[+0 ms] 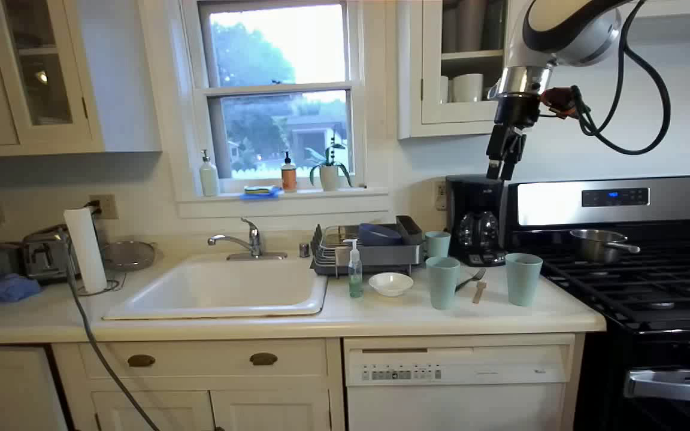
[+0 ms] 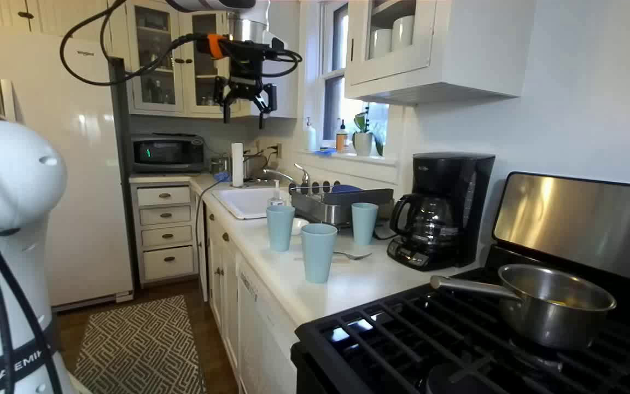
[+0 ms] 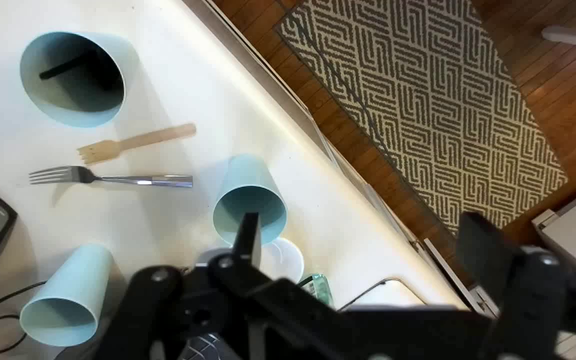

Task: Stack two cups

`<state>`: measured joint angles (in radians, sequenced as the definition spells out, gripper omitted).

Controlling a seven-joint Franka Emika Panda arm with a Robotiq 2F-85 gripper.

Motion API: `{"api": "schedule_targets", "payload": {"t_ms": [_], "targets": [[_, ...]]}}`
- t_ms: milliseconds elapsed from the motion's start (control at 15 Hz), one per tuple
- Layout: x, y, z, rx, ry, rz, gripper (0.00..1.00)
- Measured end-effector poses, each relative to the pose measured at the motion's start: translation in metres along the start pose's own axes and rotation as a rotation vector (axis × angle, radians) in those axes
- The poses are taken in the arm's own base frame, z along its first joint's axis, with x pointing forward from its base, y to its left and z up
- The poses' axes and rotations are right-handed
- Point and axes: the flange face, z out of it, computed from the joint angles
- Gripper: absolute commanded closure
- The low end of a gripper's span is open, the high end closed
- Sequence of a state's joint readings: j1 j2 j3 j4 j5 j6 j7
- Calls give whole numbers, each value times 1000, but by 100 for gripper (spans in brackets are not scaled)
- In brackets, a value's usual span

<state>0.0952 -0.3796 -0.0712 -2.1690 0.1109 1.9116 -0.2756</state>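
Observation:
Three matching pale mint-green cups stand upright on the counter; which two the task means I cannot tell. In an exterior view, a right cup (image 1: 523, 280) stands near the stove, a front cup (image 1: 442, 284) left of it, and a back cup (image 1: 438, 244) beside the dish rack. All three also show in the wrist view: the right cup (image 3: 130, 55) with a dark shape inside, object or shadow unclear, the front cup (image 3: 248, 172) and the back cup (image 3: 80, 277). My gripper (image 2: 244, 120) is open and empty, high above the counter, apart from every cup; it also shows in an exterior view (image 1: 500, 172).
A black coffee maker (image 1: 475, 218) stands behind the cups. A metal fork (image 3: 138, 180) and a wooden fork (image 3: 143, 140) lie between them. A white bowl (image 1: 391, 284), soap bottle (image 1: 354, 275) and dish rack (image 2: 323, 210) are near the sink. A saucepan (image 2: 555, 306) sits on the stove.

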Motion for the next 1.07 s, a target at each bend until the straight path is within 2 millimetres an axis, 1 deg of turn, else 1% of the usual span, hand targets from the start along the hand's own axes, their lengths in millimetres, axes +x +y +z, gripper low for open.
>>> {"api": "schedule_targets", "payload": {"t_ms": [467, 600, 733, 933, 1067], "targets": [[0, 0, 0, -1, 0, 0, 0], [3, 7, 5, -9, -12, 82, 0], [14, 26, 20, -16, -26, 191, 0], [37, 65, 60, -33, -38, 356, 0], [53, 86, 85, -42, -45, 465, 0]]}}
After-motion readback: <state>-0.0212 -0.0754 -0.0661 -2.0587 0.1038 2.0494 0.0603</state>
